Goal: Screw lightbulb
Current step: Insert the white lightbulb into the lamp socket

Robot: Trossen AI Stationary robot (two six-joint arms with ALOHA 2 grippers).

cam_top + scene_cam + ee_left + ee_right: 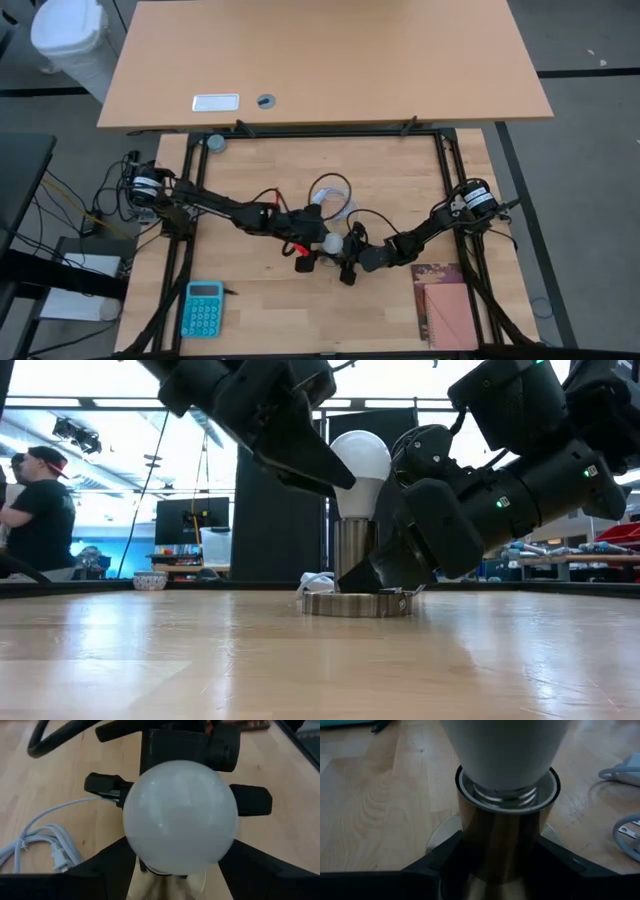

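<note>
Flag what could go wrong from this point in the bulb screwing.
1. The lightbulb sits in the metal socket with threads still showing; turned while tilted, it could cross-thread.
2. The right gripper holds the socket low down; if it slips, the socket may spin with the bulb.
3. The left gripper grips smooth glass and may slide round it.

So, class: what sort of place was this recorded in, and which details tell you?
Probably a robotics lab or workshop: a wooden workbench, a monitor and equipment benches in the room behind, and a person standing by.
</note>
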